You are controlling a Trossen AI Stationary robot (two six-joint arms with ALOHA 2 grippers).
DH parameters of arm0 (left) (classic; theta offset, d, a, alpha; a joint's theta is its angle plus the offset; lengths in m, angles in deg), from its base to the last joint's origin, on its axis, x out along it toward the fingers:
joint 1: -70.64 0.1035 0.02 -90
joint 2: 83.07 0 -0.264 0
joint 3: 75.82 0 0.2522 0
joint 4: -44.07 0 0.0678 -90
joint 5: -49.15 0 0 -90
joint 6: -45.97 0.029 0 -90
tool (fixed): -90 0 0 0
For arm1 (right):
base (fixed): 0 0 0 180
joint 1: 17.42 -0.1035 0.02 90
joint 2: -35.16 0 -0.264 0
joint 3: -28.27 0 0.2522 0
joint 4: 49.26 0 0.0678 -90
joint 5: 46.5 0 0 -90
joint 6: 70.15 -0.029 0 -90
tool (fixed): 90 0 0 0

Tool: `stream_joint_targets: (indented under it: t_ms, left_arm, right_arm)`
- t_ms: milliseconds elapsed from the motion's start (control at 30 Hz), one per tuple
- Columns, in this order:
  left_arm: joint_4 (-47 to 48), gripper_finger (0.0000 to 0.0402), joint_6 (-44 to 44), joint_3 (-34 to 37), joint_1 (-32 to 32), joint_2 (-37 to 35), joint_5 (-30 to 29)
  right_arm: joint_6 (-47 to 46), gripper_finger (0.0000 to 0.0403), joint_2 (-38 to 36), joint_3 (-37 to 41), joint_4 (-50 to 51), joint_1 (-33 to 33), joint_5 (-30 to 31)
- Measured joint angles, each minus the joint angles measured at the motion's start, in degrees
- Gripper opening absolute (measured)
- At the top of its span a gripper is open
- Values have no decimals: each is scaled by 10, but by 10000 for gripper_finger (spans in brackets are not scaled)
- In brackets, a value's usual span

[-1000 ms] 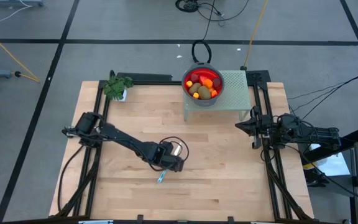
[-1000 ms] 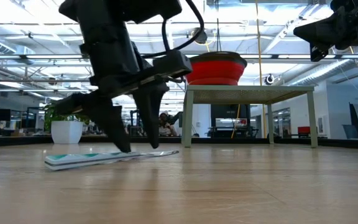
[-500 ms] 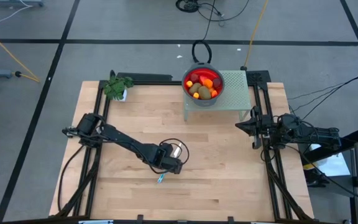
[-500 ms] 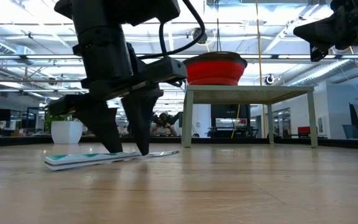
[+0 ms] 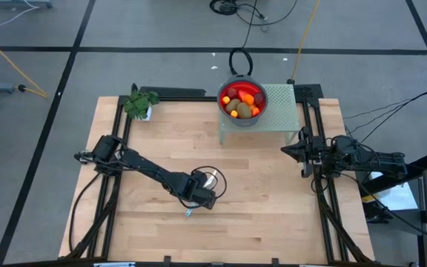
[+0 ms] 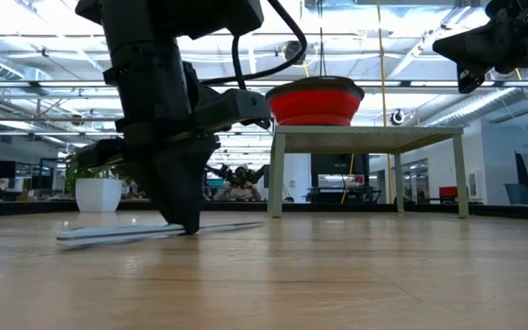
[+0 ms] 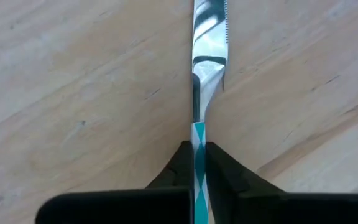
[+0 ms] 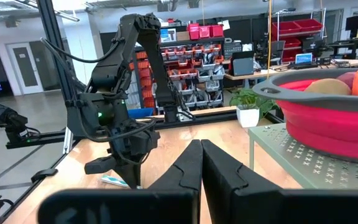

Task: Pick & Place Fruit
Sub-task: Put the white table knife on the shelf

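The fruit (image 5: 242, 102) sits heaped in the red bowl (image 5: 228, 87) on the small green stand (image 5: 280, 111), upper centre of the high view. The pieces look light, hard and smooth, likely to roll, so each wants a pinch across its middle. At lower centre, the left gripper (image 7: 199, 163) is clamped on the knife (image 7: 207, 56) handle, on the worktop (image 5: 273, 193). The right gripper (image 8: 201, 163) waits at right, closed and empty.

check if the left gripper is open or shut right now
Shut. In the left wrist view the left gripper has both dark fingers pressed against the teal handle of the knife, which lies flat on the table.
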Motion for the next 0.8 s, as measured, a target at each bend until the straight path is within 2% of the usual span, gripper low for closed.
stream_joint_targets:
  t_ms: [300, 800]
  left_arm:
    - [-2, 6, 16, 2, 1, -9, -6]
    - [-9, 8, 15, 6, 8, -75, -70]
  right_arm:
    - [0, 0, 0, 0, 0, 0, 0]
    - [-20, 0, 0, 0, 0, 0, -2]
